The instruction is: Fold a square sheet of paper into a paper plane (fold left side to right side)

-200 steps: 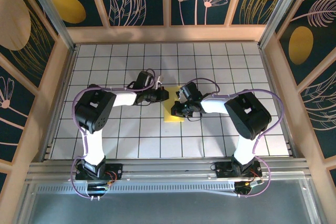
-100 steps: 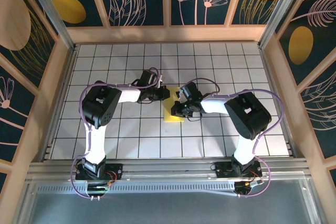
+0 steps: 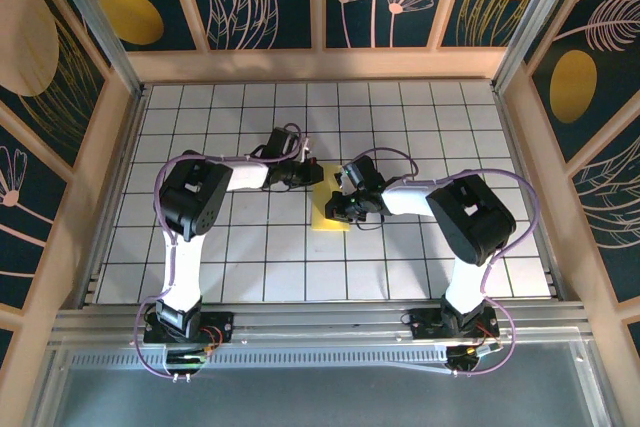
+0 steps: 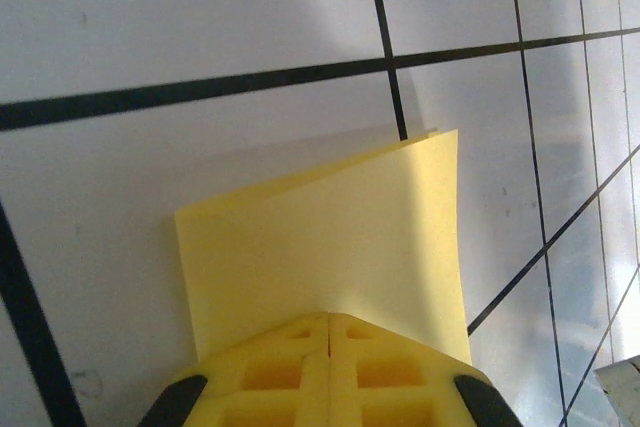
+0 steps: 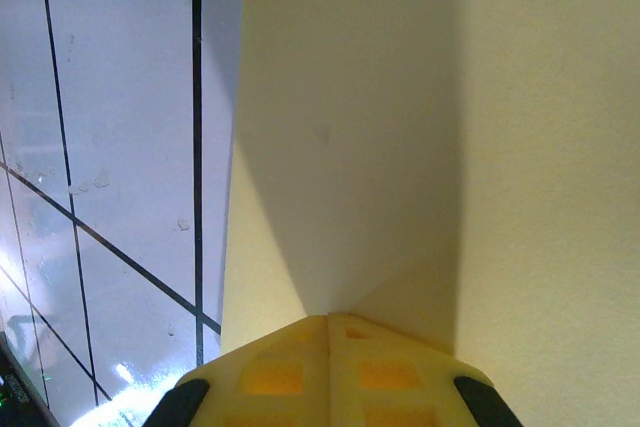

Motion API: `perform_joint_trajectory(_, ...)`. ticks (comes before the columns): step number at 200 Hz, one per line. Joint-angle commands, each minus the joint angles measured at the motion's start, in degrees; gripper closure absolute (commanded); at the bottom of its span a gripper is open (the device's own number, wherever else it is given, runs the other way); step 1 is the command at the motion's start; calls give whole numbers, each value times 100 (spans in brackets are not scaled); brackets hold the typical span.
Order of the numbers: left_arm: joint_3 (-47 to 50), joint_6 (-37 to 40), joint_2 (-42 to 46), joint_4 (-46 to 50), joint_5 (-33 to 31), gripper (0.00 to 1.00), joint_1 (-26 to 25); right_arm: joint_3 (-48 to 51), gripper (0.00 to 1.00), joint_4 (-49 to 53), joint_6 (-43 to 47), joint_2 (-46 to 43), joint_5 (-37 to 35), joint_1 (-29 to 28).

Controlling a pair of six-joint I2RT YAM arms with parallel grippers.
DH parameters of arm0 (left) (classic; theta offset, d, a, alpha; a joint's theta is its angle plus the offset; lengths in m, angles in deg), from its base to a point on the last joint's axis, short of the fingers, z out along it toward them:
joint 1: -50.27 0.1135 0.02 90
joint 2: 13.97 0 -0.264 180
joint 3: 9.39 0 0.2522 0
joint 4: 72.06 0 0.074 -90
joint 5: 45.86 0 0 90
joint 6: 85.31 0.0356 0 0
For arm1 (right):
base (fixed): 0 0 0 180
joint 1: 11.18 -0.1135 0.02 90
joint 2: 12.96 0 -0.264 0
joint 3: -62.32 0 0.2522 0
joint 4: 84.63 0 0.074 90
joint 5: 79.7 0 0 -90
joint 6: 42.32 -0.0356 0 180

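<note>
One square sheet of paper (image 3: 325,219), pale yellow, lies flat at the middle of the white gridded table (image 3: 200,127), folded over on itself, with a doubled edge showing at one corner in my left wrist view. I count two grippers on it. My left gripper (image 4: 328,322) meets its far left part, fingers pressed together with no gap and their tips down on the paper. My right gripper (image 5: 328,319) comes in from the right, also closed tight, its tips on the sheet. From above, both my wrists crowd over the paper and hide part of it. Wooden frame walls (image 3: 320,65) with patterned panels ring the table
</note>
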Motion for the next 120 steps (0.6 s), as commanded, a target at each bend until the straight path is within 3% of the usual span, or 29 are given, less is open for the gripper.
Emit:
perform_joint_trajectory(1,-236,264,-391,33,-699,100,340,335,100,1135,180,479,-745,3)
perform_joint_trajectory(120,-1154,466,-956,501,-947,100,576,372,100,1117,160,439,-710,3)
